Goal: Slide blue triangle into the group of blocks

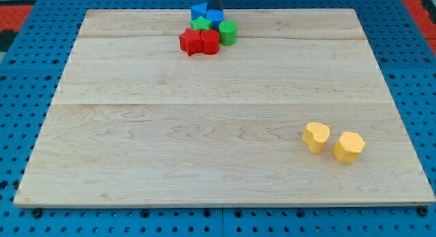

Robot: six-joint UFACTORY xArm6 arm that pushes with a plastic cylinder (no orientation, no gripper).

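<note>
A tight group of blocks sits at the top middle of the wooden board [218, 128]. The blue triangle [198, 11] is at the group's top left, touching a second blue block [215, 18] to its right. Below them are a green star-shaped block [200, 24], a green cylinder [227, 33], a red star-shaped block [190, 41] and a second red block [210, 41]. My tip [214, 9] comes down from the view's top edge, just right of the blue triangle and at the top of the second blue block. Its very end is partly hidden by the blocks.
Two yellow blocks lie at the lower right of the board, a rounded one [316, 136] and a hexagonal one [349, 146], close together. A blue pegboard surface [27, 114] surrounds the board.
</note>
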